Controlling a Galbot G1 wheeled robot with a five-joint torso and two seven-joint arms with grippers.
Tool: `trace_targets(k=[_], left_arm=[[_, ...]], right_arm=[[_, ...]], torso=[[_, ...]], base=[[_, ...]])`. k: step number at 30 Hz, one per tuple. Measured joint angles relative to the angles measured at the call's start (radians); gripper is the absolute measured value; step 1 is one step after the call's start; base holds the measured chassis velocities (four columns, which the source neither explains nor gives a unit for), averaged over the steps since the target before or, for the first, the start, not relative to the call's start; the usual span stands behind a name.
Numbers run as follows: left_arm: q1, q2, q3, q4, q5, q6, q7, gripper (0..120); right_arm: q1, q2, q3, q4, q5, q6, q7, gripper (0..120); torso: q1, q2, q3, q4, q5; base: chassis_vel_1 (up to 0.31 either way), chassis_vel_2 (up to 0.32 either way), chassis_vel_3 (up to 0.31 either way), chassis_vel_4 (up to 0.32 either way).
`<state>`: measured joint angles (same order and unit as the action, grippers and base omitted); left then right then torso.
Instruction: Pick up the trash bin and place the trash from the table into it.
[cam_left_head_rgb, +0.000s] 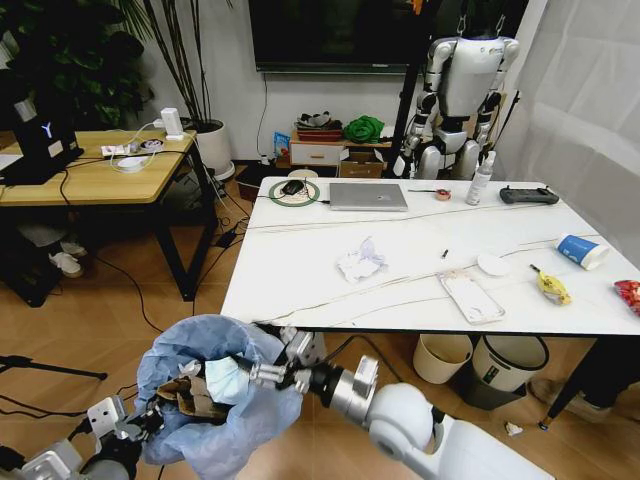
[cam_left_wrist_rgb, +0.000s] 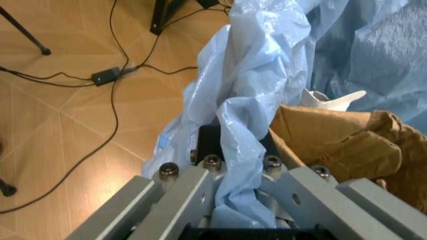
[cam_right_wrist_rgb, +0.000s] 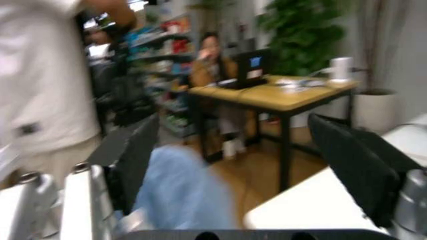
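Head view: trash bin sits at bottom left of frame, off the floor, below the near edge of the worktop. Left tool is pinched on the bin's liner, and the left wrist view confirms it, with blue plastic bunched between the fingers. Right tool reaches over the bin mouth from lower centre, pressed onto a pale blue-white mask-like piece, apparently mid-drop.

Risks:
- The left grip seems to be mostly on liner film, not rim. The film could slip or tear, so the bin could sag or fall.
- The baggy liner folds over the opening, so a released piece may land on the fold and slide out.

Contents: brown cardboard piece and a white scrap inside.

Remaining on the worktop: white tissue centre, clear plastic tray and yellow wrapper to the right, blue paper cup and red packet near the right edge. So roughly half done, by my read.
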<state>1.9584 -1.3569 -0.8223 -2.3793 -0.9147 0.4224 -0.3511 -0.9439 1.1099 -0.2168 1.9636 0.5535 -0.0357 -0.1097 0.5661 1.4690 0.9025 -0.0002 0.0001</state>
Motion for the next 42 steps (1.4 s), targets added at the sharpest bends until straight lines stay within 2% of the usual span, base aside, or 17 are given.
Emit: trace_targets(k=[2, 3, 7, 9, 11, 13, 16, 24, 30, 33, 42], left_arm=[[0.000, 0.000, 0.001, 0.002, 0.000, 0.000, 0.000, 0], [0.000, 0.000, 0.001, 0.002, 0.000, 0.000, 0.000, 0], [-0.001, 0.000, 0.000, 0.004, 0.000, 0.000, 0.000, 0], [0.001, -0.001, -0.001, 0.004, 0.000, 0.000, 0.000, 0], [0.001, -0.001, -0.001, 0.004, 0.000, 0.000, 0.000, 0], [0.003, -0.002, -0.003, 0.002, 0.000, 0.000, 0.000, 0], [0.005, -0.004, -0.004, -0.002, 0.000, 0.000, 0.000, 0], [0.014, -0.008, -0.009, -0.013, 0.002, -0.001, 0.001, 0], [0.017, -0.009, -0.011, -0.018, 0.002, -0.001, 0.001, 0], [0.017, -0.009, -0.010, -0.018, 0.002, -0.001, 0.001, 0], [0.022, -0.006, -0.009, -0.020, 0.003, -0.001, 0.001, 0]], right_arm=[[0.014, 0.042, 0.060, -0.022, 0.005, -0.048, 0.067, 96], [0.014, 0.042, 0.060, -0.022, 0.005, -0.048, 0.067, 96], [0.065, 0.131, 0.195, -0.143, -0.018, -0.193, 0.232, 100], [0.094, 0.152, 0.254, -0.217, -0.018, -0.268, 0.246, 100], [0.104, 0.157, 0.271, -0.243, -0.013, -0.285, 0.243, 100], [0.147, 0.163, 0.324, -0.345, 0.005, -0.319, 0.207, 100], [0.216, 0.158, 0.356, -0.477, 0.012, -0.320, 0.145, 100], [0.312, 0.126, 0.358, -0.680, -0.007, -0.266, -0.020, 100], [0.331, 0.135, 0.336, -0.801, -0.040, -0.200, -0.084, 98], [0.336, 0.141, 0.335, -0.820, -0.051, -0.192, -0.088, 97], [0.343, 0.146, 0.338, -0.877, -0.074, -0.174, -0.091, 63]], torso=[[0.000, 0.000, 0.000, 0.0001, -0.0005], [0.000, 0.000, 0.000, 0.0001, -0.0005], [0.000, 0.000, 0.000, 0.0003, -0.0001], [0.000, 0.000, 0.000, 0.0001, -0.0002], [0.000, 0.000, 0.000, 0.0000, -0.0003], [0.000, 0.000, 0.000, -0.0001, 0.0002], [0.000, 0.000, 0.000, 0.0001, 0.0000], [0.000, 0.000, 0.000, 0.0001, 0.0001], [0.000, 0.000, 0.000, -0.0001, 0.0001], [0.000, 0.000, 0.000, 0.0001, 0.0000], [0.000, 0.000, 0.000, 0.0001, -0.0001]], base=[[0.000, 0.000, 0.000, 0.000], [0.000, 0.000, 0.000, 0.000], [0.000, 0.000, 0.000, 0.000], [0.000, 0.000, 0.000, 0.000], [0.000, 0.000, 0.000, 0.000], [0.000, 0.000, 0.000, 0.000], [0.000, 0.000, 0.000, 0.000], [0.000, 0.000, 0.000, 0.000], [0.000, 0.000, 0.000, 0.000], [0.000, 0.000, 0.000, 0.000], [0.000, 0.000, 0.000, 0.000]])
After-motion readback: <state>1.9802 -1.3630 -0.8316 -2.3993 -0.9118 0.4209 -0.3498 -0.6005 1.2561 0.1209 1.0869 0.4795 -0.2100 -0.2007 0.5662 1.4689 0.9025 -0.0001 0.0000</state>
